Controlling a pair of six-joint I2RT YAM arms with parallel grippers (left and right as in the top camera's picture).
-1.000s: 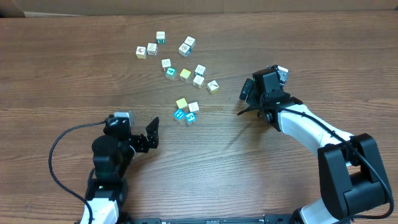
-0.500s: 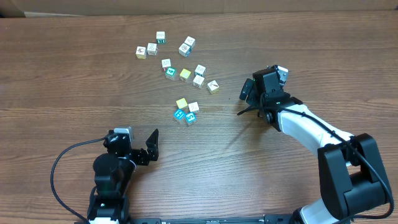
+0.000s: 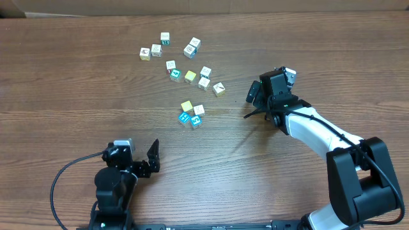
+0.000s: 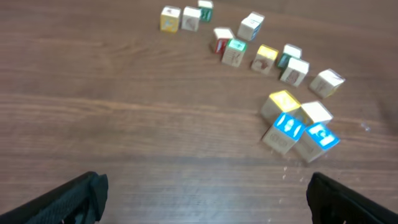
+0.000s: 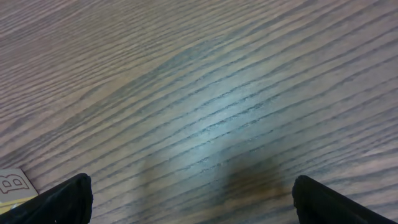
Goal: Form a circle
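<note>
The left end effector (image 4: 205,190) is held wide open. Its two black fingertips are seen at the opposite lower corners of the left wrist view, with only bare wood between them. Nothing is gripped or touched by it. It is positioned low over the near left part of the worktop (image 3: 77,96), well apart from the cubes (image 3: 190,76).

The right end effector (image 3: 249,105) is likewise spread to its full width and is empty. In the right wrist view only wood grain is seen between its fingertips. One cube with a printed white face (image 5: 12,185) is cut off at the lower left corner of that view, near one fingertip. From overhead this end effector is seen to the right of the cubes, pointed toward them, with a gap left to the nearest one.

No ring is formed. The cubes are scattered loose on the middle of the worktop, toward the far side. The patch is elongated, and its long axis runs from far to near, leaning slightly to the right. At its near end a tight cluster of four (image 3: 191,114) is found: a yellow-topped cube and a white one behind, and two blue-faced ones in front, all touching. The others, with white, yellow and teal faces, are set apart by small gaps and turned at differing angles, so no common direction is shared.
</note>
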